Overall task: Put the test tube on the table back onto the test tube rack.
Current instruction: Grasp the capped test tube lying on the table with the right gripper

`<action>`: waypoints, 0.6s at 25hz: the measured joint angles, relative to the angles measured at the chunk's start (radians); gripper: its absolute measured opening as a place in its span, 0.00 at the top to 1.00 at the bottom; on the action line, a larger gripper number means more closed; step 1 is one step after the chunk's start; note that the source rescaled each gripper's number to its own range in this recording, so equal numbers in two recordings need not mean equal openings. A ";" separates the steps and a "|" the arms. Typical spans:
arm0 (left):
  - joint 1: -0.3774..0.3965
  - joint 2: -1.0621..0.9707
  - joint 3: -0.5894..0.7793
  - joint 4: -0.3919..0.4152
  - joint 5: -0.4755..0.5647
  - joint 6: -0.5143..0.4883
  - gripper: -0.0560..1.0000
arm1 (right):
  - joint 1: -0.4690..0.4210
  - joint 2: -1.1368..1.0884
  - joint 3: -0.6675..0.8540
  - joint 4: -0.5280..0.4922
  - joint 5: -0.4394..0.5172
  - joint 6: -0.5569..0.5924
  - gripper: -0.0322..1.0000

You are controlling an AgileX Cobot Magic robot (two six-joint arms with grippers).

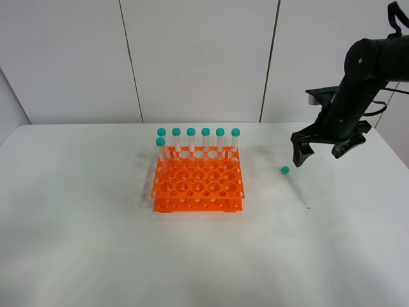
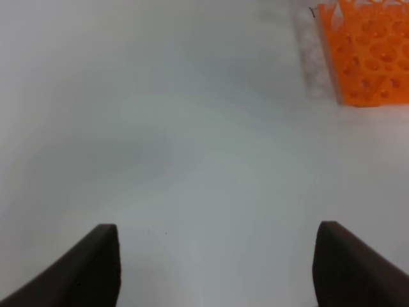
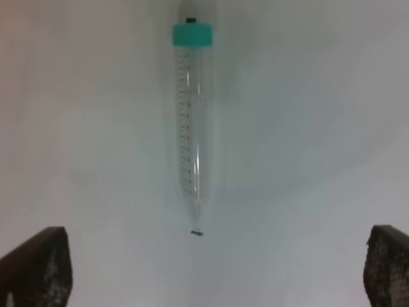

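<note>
Bare table around test tube

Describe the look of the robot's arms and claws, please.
The right arm is glossy black with rounded segments, a pale grey block near its wrist and a black cable looping behind. The right claw has two black fingers. Of the left claw only two dark wedge-shaped fingers show.
</note>
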 joint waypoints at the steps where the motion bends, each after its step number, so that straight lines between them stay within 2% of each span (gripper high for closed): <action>1: 0.000 0.000 0.000 0.000 0.000 0.000 0.11 | 0.000 0.015 0.000 0.000 -0.004 0.000 0.00; 9: 0.000 0.000 0.000 0.000 0.000 0.000 0.11 | 0.000 0.121 0.000 0.008 -0.052 0.008 0.00; 15: 0.000 0.000 0.000 0.000 0.000 0.000 0.11 | 0.000 0.094 0.013 0.000 -0.047 0.011 0.00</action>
